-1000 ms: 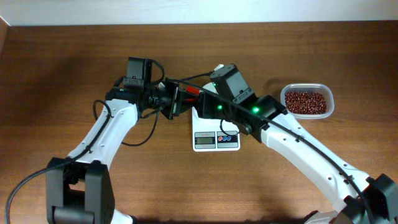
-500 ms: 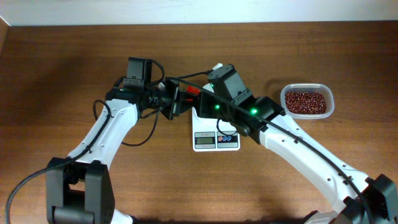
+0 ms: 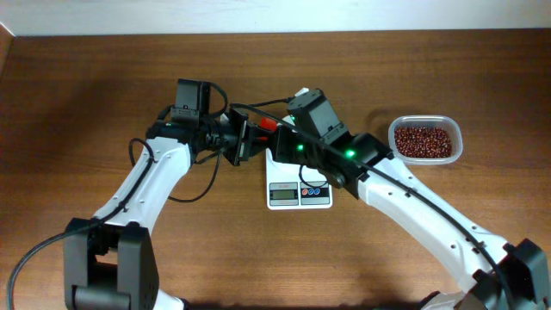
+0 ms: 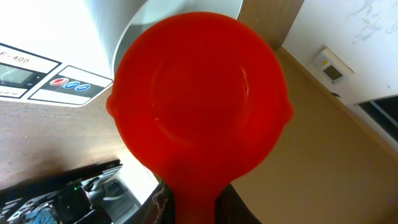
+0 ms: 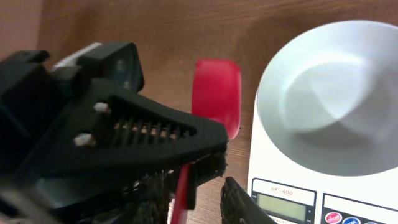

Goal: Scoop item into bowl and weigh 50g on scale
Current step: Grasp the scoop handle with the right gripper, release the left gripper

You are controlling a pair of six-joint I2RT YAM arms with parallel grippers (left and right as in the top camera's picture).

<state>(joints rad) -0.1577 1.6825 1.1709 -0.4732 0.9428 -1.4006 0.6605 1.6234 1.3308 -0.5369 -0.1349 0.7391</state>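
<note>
Left pincer (image 3: 245,139) grips an empty orange scoop (image 4: 199,106) by its handle, just beside the white bowl (image 5: 336,93).
The bowl sits on the scale (image 3: 299,191), close by the right pincer (image 5: 198,199), whose opening is too cropped to judge. The beans (image 3: 422,139) lie in a clear tub (image 3: 458,142), well away from both pincers.

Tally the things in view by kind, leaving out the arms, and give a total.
Scoops: 1, the red-orange scoop
Bowls: 1, the white bowl
Scales: 1, the white scale
Tubs: 1, the clear tub
Bean heaps: 1, the beans inside the clear tub
Total: 5
</note>
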